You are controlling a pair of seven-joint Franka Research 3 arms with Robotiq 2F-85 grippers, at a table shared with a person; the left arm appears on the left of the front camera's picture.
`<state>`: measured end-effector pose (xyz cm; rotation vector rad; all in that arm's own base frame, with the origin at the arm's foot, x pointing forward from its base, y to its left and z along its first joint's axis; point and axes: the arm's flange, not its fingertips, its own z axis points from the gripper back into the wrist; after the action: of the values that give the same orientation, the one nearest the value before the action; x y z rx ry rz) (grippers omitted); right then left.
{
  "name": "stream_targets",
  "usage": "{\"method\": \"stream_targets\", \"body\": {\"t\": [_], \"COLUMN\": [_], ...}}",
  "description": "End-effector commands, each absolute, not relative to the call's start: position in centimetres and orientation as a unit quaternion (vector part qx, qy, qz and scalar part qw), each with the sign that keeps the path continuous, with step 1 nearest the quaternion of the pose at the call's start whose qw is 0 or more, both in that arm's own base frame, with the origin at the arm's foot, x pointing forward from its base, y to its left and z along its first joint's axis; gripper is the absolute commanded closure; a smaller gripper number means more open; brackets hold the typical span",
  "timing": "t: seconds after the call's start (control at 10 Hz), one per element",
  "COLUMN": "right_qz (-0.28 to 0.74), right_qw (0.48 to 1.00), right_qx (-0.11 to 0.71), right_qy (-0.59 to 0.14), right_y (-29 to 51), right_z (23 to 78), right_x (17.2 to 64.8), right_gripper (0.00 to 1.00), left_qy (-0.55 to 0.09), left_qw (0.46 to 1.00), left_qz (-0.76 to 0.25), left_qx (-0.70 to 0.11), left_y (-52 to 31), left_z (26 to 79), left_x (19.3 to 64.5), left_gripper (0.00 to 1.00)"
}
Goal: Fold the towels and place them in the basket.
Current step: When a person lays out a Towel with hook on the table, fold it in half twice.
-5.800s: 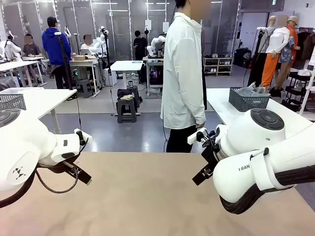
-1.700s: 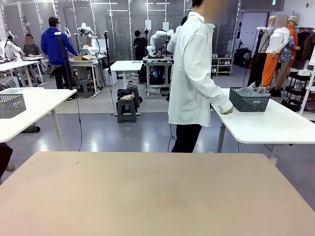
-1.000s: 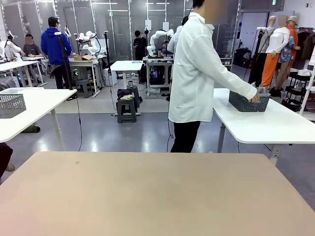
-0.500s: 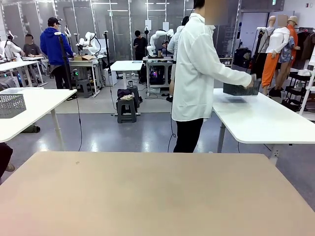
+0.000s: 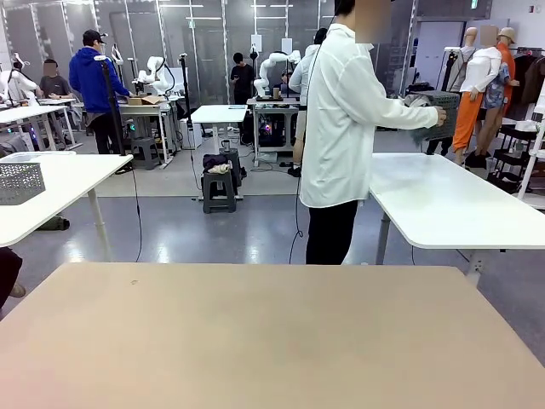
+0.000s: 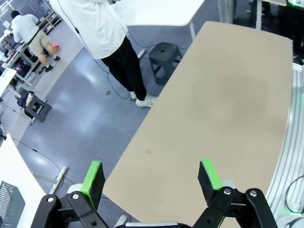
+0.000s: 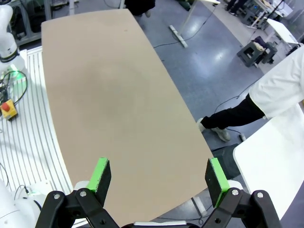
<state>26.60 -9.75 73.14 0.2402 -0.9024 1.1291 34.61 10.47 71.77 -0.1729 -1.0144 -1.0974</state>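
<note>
Beyond the far edge of my table a person in a white coat [image 5: 341, 111] holds the dark grey basket [image 5: 436, 112] up at chest height, over a white side table [image 5: 443, 204]. A bit of pale cloth shows above the basket's rim; I cannot tell whether it is the towels. My left gripper [image 6: 151, 176] hangs open high above the tan table [image 6: 223, 109], nothing between its green pads. My right gripper [image 7: 159, 179] is open too, high over the same table [image 7: 118, 109], and holds nothing.
The tan table [image 5: 255, 341] in front of me is bare. Another mesh basket [image 5: 19, 181] stands on a white table at the left. Other people and workbenches are farther back. The person's legs [image 6: 126, 71] are close to the table's far edge.
The person has lifted the basket off the white side table and raised it to chest height. Both arms, seen over the table earlier, have left the front view.
</note>
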Motion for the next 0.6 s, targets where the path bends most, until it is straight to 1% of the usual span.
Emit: {"method": "stream_targets", "body": {"t": [0.0, 0.5], "right_qz": [0.546, 0.561], "right_qw": [0.730, 0.725], "right_qx": [0.116, 0.133], "right_qy": [-0.394, -0.376], "right_y": [-10.31, -10.12], "right_z": [73.16, 72.50], "right_x": [25.19, 24.74], "right_gripper": [0.00, 0.00], "left_qy": [-0.452, -0.427], "left_qw": [0.728, 0.721], "left_qz": [-0.504, -0.528], "left_qx": [-0.110, -0.137], "left_y": [10.88, 11.47], "left_z": [72.21, 71.95], "left_x": [32.85, 32.30], "left_gripper": [0.00, 0.00]}}
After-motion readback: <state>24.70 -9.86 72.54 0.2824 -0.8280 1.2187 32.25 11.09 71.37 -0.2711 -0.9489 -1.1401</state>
